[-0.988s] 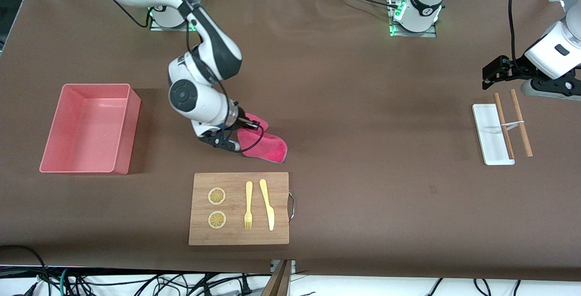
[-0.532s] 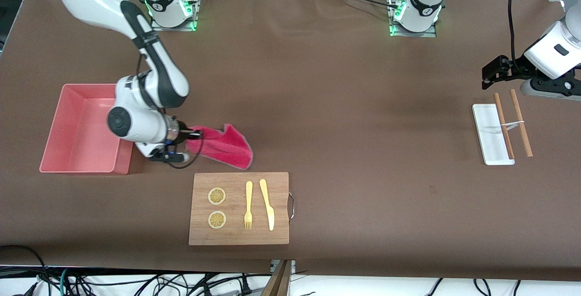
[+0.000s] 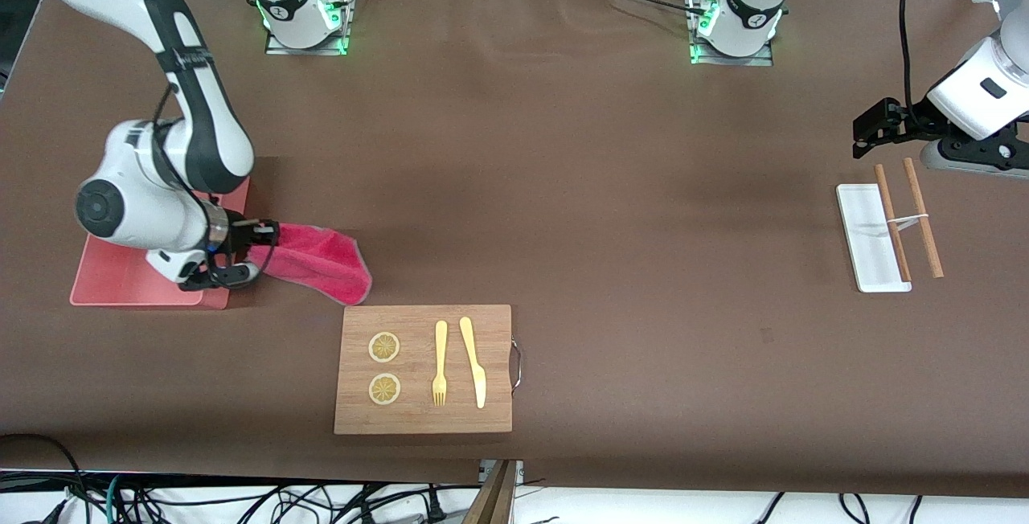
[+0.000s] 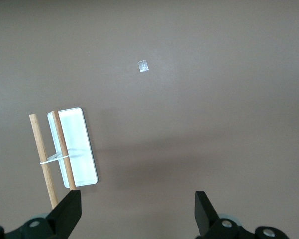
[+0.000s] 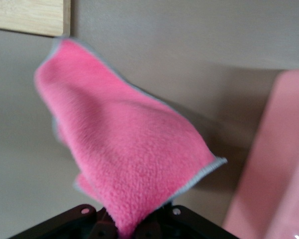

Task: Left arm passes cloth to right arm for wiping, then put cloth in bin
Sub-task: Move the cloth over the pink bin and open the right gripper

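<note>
Two arms are mine, and only one is working. A second ago my right gripper was dragging the cloth over the table above the board; half a second ago it was still short of the bin; now it is over the bin's wall nearest the board. It stays clenched on one corner of the cloth, which trails out toward the left arm's end, most of it outside the bin, with its free end near the board's corner. I judge the wiping finished and the drop close: the cloth must come farther over the bin before I let go.

My left gripper waits with fingers spread, holding nothing, above the white tray and chopsticks.

On the board lie two lemon slices, a fork and a knife.

No brand, label or writing can be read anywhere.
</note>
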You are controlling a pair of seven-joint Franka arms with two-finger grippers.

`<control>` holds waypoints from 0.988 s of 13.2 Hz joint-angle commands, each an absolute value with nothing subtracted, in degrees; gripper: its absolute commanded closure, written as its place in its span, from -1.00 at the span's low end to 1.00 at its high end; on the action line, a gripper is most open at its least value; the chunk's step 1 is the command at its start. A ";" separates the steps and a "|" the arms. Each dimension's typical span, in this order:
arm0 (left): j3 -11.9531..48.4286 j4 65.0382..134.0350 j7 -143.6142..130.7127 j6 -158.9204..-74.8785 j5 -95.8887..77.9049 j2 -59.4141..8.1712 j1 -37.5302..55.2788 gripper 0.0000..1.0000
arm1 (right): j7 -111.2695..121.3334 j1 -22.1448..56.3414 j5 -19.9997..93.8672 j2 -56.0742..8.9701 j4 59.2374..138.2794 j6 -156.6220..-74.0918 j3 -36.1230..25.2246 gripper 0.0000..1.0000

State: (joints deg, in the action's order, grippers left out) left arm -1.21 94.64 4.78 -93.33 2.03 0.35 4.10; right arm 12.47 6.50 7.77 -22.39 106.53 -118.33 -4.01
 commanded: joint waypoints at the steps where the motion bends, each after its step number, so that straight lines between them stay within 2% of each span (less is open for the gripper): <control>1: -1.41 94.75 5.45 -92.81 0.97 0.79 4.39 -1.00 | 15.28 6.59 3.36 -15.32 106.62 -110.43 -5.62 1.00; 3: -1.41 94.75 5.45 -92.81 0.97 0.79 4.39 -1.00 | 19.66 6.16 0.88 -12.06 104.77 -104.79 -8.33 1.00; 8: -1.41 94.75 5.45 -92.81 0.97 0.79 4.39 -1.00 | 23.03 5.80 0.53 -3.01 104.68 -98.19 -16.77 1.00; 10: -1.41 94.75 5.45 -92.81 0.97 0.79 4.39 -1.00 | 23.11 5.80 -1.92 -0.10 104.59 -94.05 -17.58 1.00; 13: -1.41 94.75 5.45 -92.81 0.97 0.79 4.39 -1.00 | 23.99 5.80 -3.78 0.18 104.59 -94.39 -17.58 1.00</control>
State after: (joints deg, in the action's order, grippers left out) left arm -1.19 94.65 4.78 -93.33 2.00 0.35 4.14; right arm 23.20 5.67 -2.44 -0.01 104.11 -94.79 -17.95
